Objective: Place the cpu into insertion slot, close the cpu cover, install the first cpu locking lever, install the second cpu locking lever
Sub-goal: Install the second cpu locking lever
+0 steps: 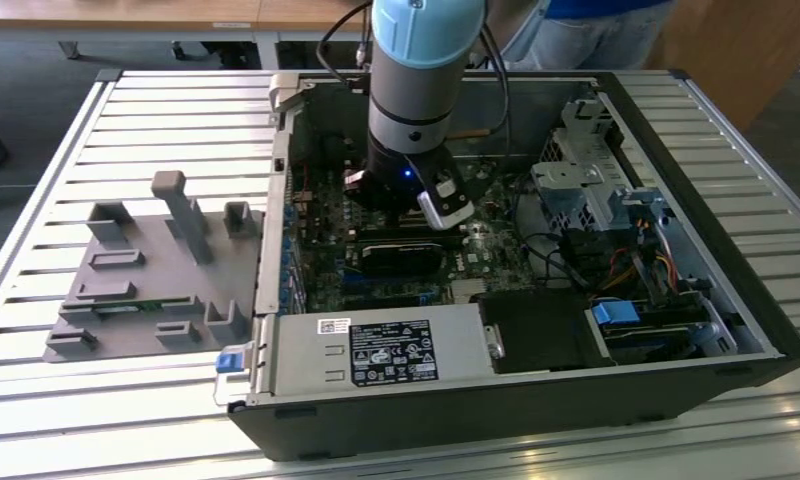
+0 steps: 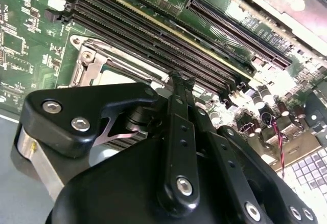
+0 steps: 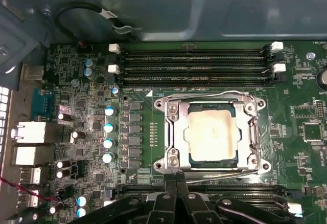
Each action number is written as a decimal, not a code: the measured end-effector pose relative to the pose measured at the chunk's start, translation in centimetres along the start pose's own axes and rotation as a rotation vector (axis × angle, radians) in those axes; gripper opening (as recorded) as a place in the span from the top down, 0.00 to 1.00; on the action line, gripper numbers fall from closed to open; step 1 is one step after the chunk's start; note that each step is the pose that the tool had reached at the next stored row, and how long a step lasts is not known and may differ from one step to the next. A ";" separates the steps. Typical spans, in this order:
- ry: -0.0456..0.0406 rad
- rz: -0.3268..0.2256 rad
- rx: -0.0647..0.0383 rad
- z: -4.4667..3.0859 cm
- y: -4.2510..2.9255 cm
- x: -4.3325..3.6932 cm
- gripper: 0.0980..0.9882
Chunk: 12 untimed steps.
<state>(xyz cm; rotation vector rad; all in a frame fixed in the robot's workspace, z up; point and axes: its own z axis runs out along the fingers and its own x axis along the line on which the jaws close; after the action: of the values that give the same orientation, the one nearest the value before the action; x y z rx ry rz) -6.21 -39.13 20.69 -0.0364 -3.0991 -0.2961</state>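
- While my arm reaches down into the open computer case (image 1: 720, 330) in the exterior view, the gripper (image 1: 397, 208) hangs low over the motherboard (image 1: 327, 275) at the far middle of the case; a grey fixture tray (image 1: 147, 270) lies outside on the exterior view's left, and a person stands beyond the far edge of the slatted table (image 1: 53, 400).
- Seen in the second wrist view, the gripper's black fingers (image 2: 179, 111) are pressed together with nothing between them, their tip just beside the far edge of the insertion slot (image 2: 89, 60), next to the long memory slots (image 2: 153, 35).
- Seen in the first wrist view, the cpu (image 3: 212, 134) sits flat in the slot with the cpu cover (image 3: 212, 101) lying down around it. A thin locking lever (image 3: 204, 92) runs along the far rim; I judge the levers are the work in hand.
- My judgement: meet the lever squarely with the closed fingertip and press slowly, keeping clear of the capacitors (image 3: 108, 142).
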 end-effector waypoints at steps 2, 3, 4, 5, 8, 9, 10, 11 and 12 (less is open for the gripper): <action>0.0001 0.000 -0.003 0.14 -0.05 0.07 0.99; 0.0001 0.000 -0.005 0.21 -0.08 0.12 0.99; 0.0002 0.000 -0.007 0.27 -0.11 0.17 0.99; 0.0003 0.000 -0.011 0.33 -0.13 0.21 0.99; 0.0004 0.000 -0.026 0.42 -0.19 0.35 0.99; 0.0007 0.000 -0.032 0.44 -0.21 0.39 0.99; 0.0009 0.000 -0.038 0.47 -0.23 0.42 0.99; 0.0010 0.000 -0.043 0.50 -0.24 0.43 0.99; 0.0010 0.000 -0.046 0.55 -0.26 0.43 0.99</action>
<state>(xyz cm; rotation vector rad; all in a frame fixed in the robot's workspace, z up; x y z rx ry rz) -6.67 -39.27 20.12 -0.0373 -3.0910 -0.3672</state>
